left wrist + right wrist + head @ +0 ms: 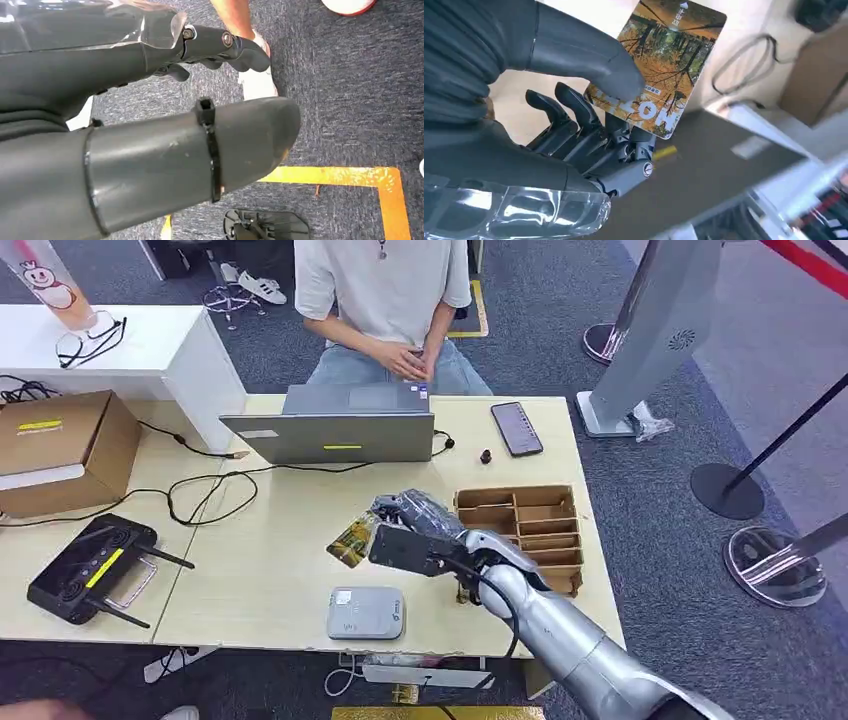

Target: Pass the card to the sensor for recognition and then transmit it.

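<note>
The card [353,540] is pinched by the right hand [405,530] above the table [260,570]. The grey sensor [366,612] lies just below it, toward the robot. The left hand [220,45] is open, with nothing held.

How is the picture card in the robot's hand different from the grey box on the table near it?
The thin card with an orange autumn-tree picture is held up off the table, pinched by the right hand; the rounded light grey sensor box lies flat on the pale wooden table, untouched. The card is colourful, the box plain grey. In the head view the box looks bigger and thicker than the card. Both are rectangles.
</note>
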`<control>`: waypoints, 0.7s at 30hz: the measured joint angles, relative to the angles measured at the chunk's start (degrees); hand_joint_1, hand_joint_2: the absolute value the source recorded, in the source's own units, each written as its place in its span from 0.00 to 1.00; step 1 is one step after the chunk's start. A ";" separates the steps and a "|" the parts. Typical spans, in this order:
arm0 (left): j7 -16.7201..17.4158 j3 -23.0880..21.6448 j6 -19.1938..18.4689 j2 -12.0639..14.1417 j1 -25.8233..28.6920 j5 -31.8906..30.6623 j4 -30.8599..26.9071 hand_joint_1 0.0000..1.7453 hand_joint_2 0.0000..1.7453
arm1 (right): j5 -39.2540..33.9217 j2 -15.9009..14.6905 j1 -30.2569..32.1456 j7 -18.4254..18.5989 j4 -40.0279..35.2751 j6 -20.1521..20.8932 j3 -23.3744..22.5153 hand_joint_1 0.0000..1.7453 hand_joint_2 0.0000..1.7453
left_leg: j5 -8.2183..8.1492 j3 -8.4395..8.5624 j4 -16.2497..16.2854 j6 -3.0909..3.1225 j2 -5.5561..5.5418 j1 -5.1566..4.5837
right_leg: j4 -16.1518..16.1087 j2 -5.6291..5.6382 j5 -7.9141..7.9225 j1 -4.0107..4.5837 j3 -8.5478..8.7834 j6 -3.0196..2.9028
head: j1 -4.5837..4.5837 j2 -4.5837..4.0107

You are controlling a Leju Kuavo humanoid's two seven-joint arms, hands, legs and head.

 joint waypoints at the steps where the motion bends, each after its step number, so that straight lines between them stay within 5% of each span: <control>1: -0.02 0.00 0.02 0.00 0.03 0.11 0.00 0.00 0.00 | 0.66 -0.22 0.45 -0.57 -1.36 -1.18 -0.61 1.00 1.00 | 0.00 0.00 0.00 0.00 -0.01 0.00 | 0.00 -0.01 0.00 0.00 0.00 0.00 | 0.02 0.00; 21: -1.22 0.13 0.66 0.00 0.52 0.92 0.00 0.00 0.00 | 11.82 0.13 3.68 -7.80 -9.98 -19.32 -7.12 1.00 1.00 | 0.00 -0.02 0.00 0.00 -0.01 0.00 | 0.00 -0.01 0.00 0.00 0.01 0.00 | 0.02 0.00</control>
